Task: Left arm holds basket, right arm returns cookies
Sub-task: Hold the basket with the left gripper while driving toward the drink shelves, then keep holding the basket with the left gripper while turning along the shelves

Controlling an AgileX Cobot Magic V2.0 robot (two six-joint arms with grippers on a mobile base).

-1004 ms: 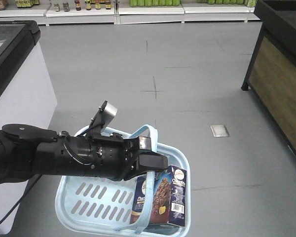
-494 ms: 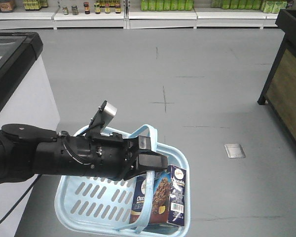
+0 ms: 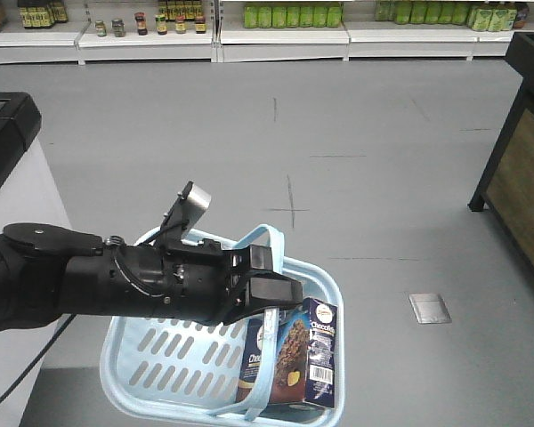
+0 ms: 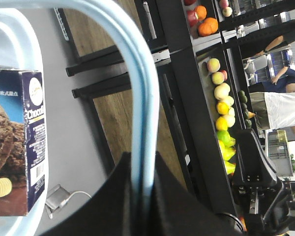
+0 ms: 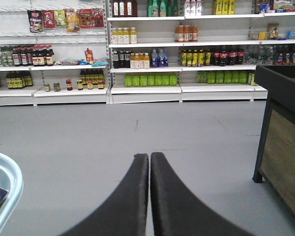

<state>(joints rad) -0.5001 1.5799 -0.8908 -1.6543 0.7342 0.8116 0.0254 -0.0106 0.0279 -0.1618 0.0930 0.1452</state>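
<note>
Exterior front-facing view: the light blue basket (image 3: pixel 151 356) is seen hanging above the grey floor (image 3: pixel 383 178), carried by the left arm (image 3: pixel 89 285). The left end effector (image 3: pixel 289 292) is clamped on a handle (image 3: pixel 265 233); in the left wrist view the same handle (image 4: pixel 142 98) is seen pinched between the dark fingers. The cookie box (image 3: pixel 294 356) stands upright inside the basket, at the corner farthest from the left arm, and a pale blue handle strip crosses its front. In the right wrist view the right end effector (image 5: pixel 150 160) is pressed together with nothing between its fingers, and is pointed toward the stocked shelves (image 5: pixel 147 59); only a corner of the basket rim (image 5: pixel 12 182) is caught at the left edge.

The step in hand is judged to be the drive through the store with the basket held, the pickup of the box not yet begun. To do it well, the basket should be held level and quiet, so that the box is not tipped. For the later pickup, the right end effector should be spread before it is lowered, and brought down from above on the open side, clear of both the handles and the left end effector. The box is best gripped across its narrow sides and lifted straight up, so that the handle strip is not snagged.
</note>
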